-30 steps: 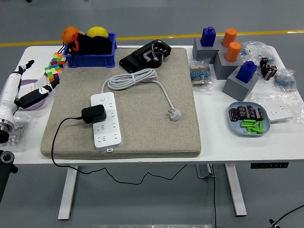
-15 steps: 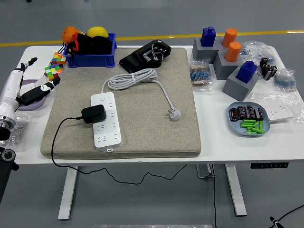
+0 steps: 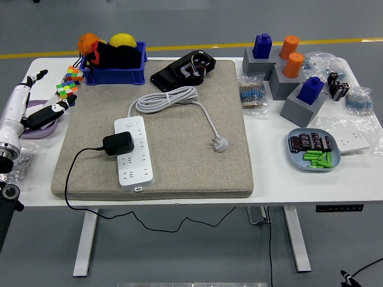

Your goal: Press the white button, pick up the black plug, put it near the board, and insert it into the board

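A: Head view, and the left robot hand (image 3: 37,112) is barely moving near the left edge of the desk (image 3: 179,200). A second ago it sat in about the same spot; it hangs over the purple dish (image 3: 42,130) at the desk's left side.

B: What are the fingers doing?

A: Released, spread loosely, one pointing up and away, the others trailing toward the mat. It holds nothing.

B: And the black plug (image 3: 118,143)?

A: Seated on the white power strip (image 3: 133,151), about halfway along it, its black cord (image 3: 72,173) looping off the front left of the grey mat (image 3: 179,161) and down under the desk. It hasn't shifted at all between the frames.

B: So the insertion looks finished?

A: That's my reading: plug in the board, hand empty and well clear. I'd call the task at its tail end, with the arm nearly still.

B: The button?

A: There's a small mark at the near end of the strip, too small to say whether it's pressed.

B: Right arm?

A: Not in this view. The strip's own white cable (image 3: 173,98) lies coiled behind it, its white plug (image 3: 220,143) loose on the mat to the right, touching nothing
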You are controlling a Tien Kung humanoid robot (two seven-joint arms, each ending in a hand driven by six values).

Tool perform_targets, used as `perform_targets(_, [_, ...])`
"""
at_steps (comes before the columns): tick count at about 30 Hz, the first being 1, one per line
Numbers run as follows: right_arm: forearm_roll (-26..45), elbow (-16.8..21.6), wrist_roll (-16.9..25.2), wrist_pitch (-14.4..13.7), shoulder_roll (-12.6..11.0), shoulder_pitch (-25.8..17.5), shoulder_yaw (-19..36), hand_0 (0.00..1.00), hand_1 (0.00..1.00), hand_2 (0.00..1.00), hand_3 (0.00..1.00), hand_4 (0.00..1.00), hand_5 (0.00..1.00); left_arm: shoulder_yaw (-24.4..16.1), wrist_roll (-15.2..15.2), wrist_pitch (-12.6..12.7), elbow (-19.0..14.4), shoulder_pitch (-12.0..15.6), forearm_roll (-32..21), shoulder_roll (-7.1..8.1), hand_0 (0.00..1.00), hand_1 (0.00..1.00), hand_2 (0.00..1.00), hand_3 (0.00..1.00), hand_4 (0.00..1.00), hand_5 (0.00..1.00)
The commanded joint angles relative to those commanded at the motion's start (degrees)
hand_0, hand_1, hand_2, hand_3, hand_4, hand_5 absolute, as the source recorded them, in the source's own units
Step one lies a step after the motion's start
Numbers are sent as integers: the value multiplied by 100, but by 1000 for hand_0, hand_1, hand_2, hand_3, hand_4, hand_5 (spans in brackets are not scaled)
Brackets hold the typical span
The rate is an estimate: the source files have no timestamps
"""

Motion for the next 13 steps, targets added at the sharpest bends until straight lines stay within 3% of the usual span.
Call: perform_targets(13, [88, 9, -9, 8, -29, 19, -103, 849, 783, 767, 751, 814, 613, 39, 1, 1, 4, -33, -6, 7, 956, 980, 951, 892, 921, 578])
